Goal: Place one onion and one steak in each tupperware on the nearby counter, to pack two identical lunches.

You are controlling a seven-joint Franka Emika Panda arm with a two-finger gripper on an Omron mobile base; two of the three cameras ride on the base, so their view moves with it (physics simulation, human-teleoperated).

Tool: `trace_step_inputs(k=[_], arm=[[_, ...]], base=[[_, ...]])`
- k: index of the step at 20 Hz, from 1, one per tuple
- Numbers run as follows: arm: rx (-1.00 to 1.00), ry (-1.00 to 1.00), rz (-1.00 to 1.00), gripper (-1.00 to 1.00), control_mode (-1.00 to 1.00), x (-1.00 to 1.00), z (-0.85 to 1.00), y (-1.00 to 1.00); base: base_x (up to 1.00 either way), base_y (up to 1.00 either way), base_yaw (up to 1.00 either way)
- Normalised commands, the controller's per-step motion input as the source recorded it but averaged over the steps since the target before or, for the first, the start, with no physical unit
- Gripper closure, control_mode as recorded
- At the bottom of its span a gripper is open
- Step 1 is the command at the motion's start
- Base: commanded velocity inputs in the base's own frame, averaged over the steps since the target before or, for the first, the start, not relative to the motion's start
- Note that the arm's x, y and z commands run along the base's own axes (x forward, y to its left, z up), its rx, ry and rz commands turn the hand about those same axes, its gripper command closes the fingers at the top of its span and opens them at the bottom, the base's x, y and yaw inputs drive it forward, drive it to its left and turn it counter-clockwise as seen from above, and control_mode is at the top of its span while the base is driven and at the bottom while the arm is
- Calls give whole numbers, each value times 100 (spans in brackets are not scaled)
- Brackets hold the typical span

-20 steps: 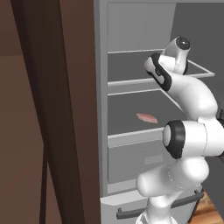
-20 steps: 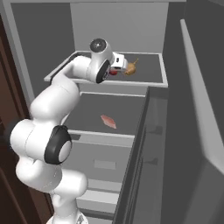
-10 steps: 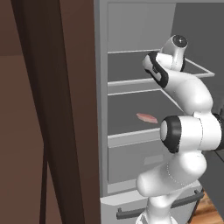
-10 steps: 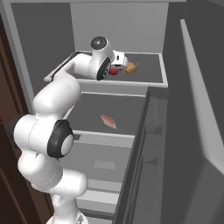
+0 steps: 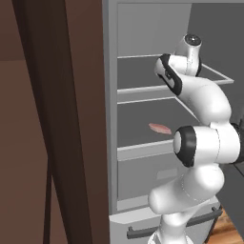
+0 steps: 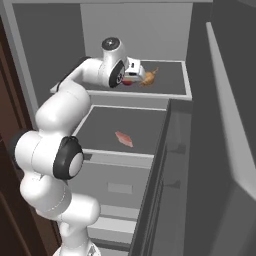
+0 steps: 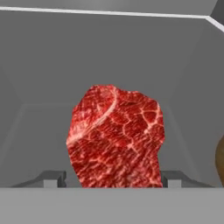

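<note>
Steak (image 7: pixel 116 138) | between gripper (image 7: pixel 113 178) tips, grasp unclear | onion (image 6: pixel 149 78) beside | second steak (image 6: pixel 124 138) shelf below

The steak (image 7: pixel 116 138) is raw red meat, marbled with pale fat veins, faintly moist-looking. The fridge shelves (image 6: pixel 170 82) are smooth matt grey with pale plastic-like rims. The arm (image 5: pixel 205 143) is glossy white plastic with dark matt joints. The cabinet panel (image 5: pixel 52 119) beside the fridge looks like brown, satin-finished wood.
</note>
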Motion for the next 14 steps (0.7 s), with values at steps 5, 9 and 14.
trace_step_inputs(k=[5,9,14], arm=[[0,-5,0,100,-100,0,-8,0],[0,-5,0,100,-100,-25,-23,-2],[-1,-9,9,100,-100,-97,-18,2]], base=[[0,0,0],[0,0,0],[0,0,0]])
